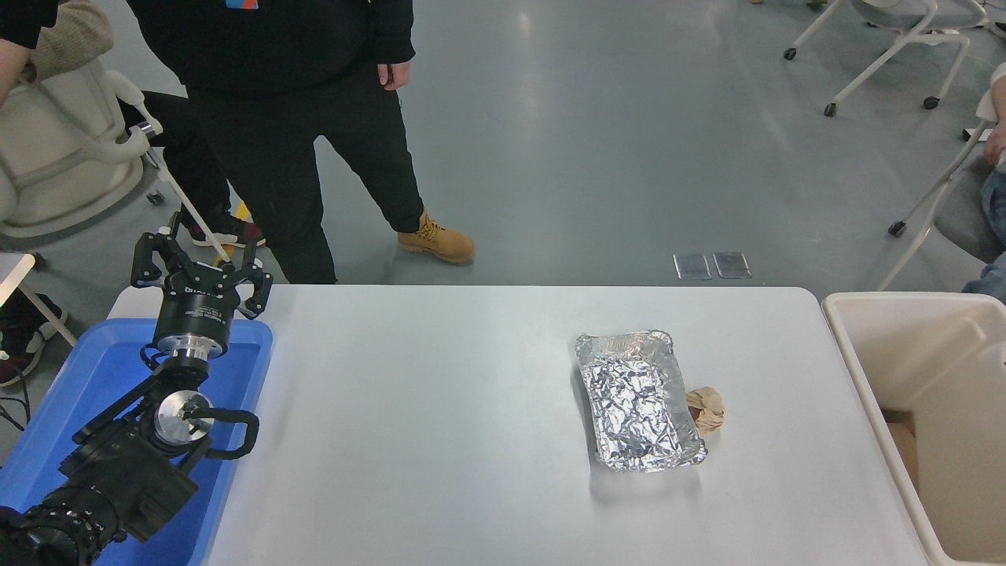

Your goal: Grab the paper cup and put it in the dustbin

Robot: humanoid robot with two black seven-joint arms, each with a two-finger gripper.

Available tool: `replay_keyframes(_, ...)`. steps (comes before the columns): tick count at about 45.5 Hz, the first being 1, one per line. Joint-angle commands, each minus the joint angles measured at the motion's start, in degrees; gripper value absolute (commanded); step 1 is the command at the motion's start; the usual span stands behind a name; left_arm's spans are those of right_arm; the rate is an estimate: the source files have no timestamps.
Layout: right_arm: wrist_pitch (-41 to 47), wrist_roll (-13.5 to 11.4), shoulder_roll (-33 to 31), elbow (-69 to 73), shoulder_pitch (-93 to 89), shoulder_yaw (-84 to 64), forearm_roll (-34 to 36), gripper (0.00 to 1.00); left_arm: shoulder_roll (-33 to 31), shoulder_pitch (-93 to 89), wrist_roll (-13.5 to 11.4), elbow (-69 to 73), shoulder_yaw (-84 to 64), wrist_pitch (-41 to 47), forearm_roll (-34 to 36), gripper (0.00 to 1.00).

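A: Where's the paper cup? I can't find it anywhere on the white table [440, 440].

B: Nor can I — no cup shows on the table or in the visible part of the dustbin [857, 369], which stands at the table's right end. The right arm isn't in view either, so I can't say what it holds, if anything.

A: And the left gripper [202, 271]?

B: Parked at the lower left above the blue tub [94, 369], fingers spread wide, gripping nothing.

A: What could go wrong from here?

B: My guess: with no cup in sight, a reach could settle on the wrong thing. The brown paper wad [706, 409] lies against the right side of the foil tray [638, 401], and both sit nearer the bin than anything else. A grab for either would be a mistake, and nudging the tray could shove the wad along.

A: Anything about the bin itself?

B: Its thick rim sits level with or above the tabletop, I think, so a low carry might clip it.

A: And the room?

B: Smooth table, grey glossy floor. 1 person in black with tan boots [437, 240] stands just beyond the far edge; wheeled chairs [880, 47] stand further back. An arm swinging wide past that edge could come near them.
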Motion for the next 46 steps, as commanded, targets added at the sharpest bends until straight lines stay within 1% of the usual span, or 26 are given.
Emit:
replay_keyframes(1,-1.27,-0.03,2.66,-1.4,-4.86,3.39,0.25,0.0,0.0,0.0,0.0,0.02,0.01,0.0,0.0,0.99)
replay_keyframes(5,-1.27,-0.03,2.66,-1.4,-4.86,3.39,0.25,0.0,0.0,0.0,0.0,0.02,0.01,0.0,0.0,0.99)
replay_keyframes(6,-1.27,-0.03,2.57,-1.4,-4.86,3.39,0.25,0.15,0.0,0.0,0.0,0.02,-0.07,0.0,0.0,0.99)
replay_keyframes(7,-1.27,-0.03,2.57,-1.4,-4.86,3.3,0.25,0.33,0.0,0.0,0.0,-0.06,0.01,0.0,0.0,0.99)
replay_keyframes(8,-1.36,-0.03,2.49,-1.4,-4.86,3.3,0.25,0.5,0.0,0.0,0.0,0.02,0.01,0.0,0.0,0.99)
replay_keyframes(9,-1.36,-0.03,2.48,-1.4,-4.86,3.3,0.25,0.61,0.0,0.0,0.0,-0.06,0.01,0.0,0.0,0.99)
replay_keyframes(11,-1.45,0.06,2.4,-1.4,-4.77,3.3,0.25,0.77,0.0,0.0,0.0,-0.06,0.01,0.0,0.0,0.99)
replay_keyframes(13,-1.53,0.06,2.31,-1.4,-4.86,3.13,0.25,0.99,0.0,0.0,0.0,-0.06,0.01,0.0,0.0,0.99)
replay_keyframes(26,-0.57,0.06,1.52,0.62,-2.32,2.51,0.25,1.0,0.0,0.0,0.0,-0.06,-0.07,0.0,0.0,0.99)
replay_keyframes(31,-0.48,0.06,-3.66,4.82,2.42,0.67,-0.1,1.0,0.0,0.0,0.0,-0.06,-0.07,0.0,0.0,0.99)
replay_keyframes(39,0.66,0.15,-11.75,19.94,19.29,-7.49,-0.89,1.0,0.0,-0.09,0.0,0.02,-0.07,0.0,0.0,0.99)
replay_keyframes(42,1.19,0.24,-13.51,24.07,26.23,-11.54,-0.89,1.0,0.0,-0.09,0.0,-0.06,-0.07,0.0,0.0,0.99)
replay_keyframes(46,2.77,0.24,-13.78,26.63,34.32,-17.42,-0.89,1.0,0.0,0.0,0.0,0.02,0.01,0.0,0.0,0.99)
